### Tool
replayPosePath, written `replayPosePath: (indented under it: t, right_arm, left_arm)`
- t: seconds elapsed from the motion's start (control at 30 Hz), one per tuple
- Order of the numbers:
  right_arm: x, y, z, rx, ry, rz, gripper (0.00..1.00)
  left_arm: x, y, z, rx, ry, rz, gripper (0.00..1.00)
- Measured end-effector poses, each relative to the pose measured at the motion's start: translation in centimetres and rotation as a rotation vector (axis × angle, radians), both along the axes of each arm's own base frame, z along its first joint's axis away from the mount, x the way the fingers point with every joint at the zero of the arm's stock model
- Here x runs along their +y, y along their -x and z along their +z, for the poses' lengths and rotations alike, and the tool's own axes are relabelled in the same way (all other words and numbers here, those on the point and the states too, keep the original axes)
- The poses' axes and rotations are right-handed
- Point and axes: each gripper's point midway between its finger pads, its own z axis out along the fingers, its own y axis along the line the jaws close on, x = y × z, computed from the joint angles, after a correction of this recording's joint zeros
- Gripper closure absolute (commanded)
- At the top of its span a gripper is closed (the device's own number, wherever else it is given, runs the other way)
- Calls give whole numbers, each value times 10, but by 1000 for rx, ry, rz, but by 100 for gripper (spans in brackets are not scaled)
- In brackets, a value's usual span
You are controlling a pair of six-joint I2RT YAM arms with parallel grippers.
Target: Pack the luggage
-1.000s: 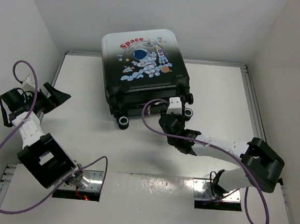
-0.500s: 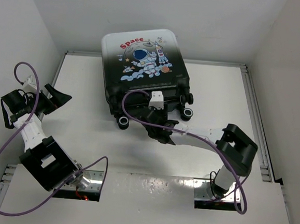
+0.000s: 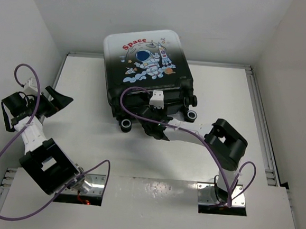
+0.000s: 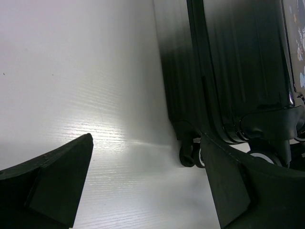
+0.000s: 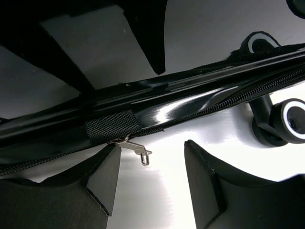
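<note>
The luggage [image 3: 143, 71], a white-to-black hard shell with an astronaut and red "Space" print, lies closed at the back middle of the table, wheels toward me. My right gripper [image 3: 153, 126] is open at its near bottom edge. In the right wrist view the zip line [image 5: 228, 98] runs across, and a silver zipper pull [image 5: 137, 150] hangs between my open fingers [image 5: 102, 179], untouched. My left gripper [image 3: 59, 99] is open and empty at the far left. Its wrist view shows the luggage's side [image 4: 228, 71] and a wheel [image 4: 188, 153].
White walls enclose the white table [image 3: 87, 136] on three sides. Purple cables loop off both arms. Black wheels [image 3: 191, 115] stick out at the luggage's near edge, beside my right arm's forearm. Metal mounting plates [image 3: 152, 191] lie along the near edge.
My right gripper has swung left along the luggage's near edge, from beside the right wheel to below the shell's middle. The left arm has barely moved.
</note>
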Motion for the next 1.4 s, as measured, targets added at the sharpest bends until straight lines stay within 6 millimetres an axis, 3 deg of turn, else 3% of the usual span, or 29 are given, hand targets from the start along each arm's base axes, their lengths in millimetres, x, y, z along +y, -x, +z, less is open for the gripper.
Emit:
replayPosePath:
  t: [0.3,0.4,0.9,1.07,1.4]
  right_arm:
    - [1,-6,2,4,-18,-2,47]
    - [1,-6,2,6,-18,-1,41]
    - [5,-5,6,37,-4,14,36]
    - [6,-6,6,37,-8,16,43]
    - [3,-6,10,46,-50,37,46]
  left_arm:
    - [0,0,-8,10,12,3,0]
    - [-1,0,-11,16,22,6,0]
    - [0,0,-17,34,54,14,0]
    - [1,-1,-17,30,51,13,0]
    - [1,-2,-19,34,55,14,0]
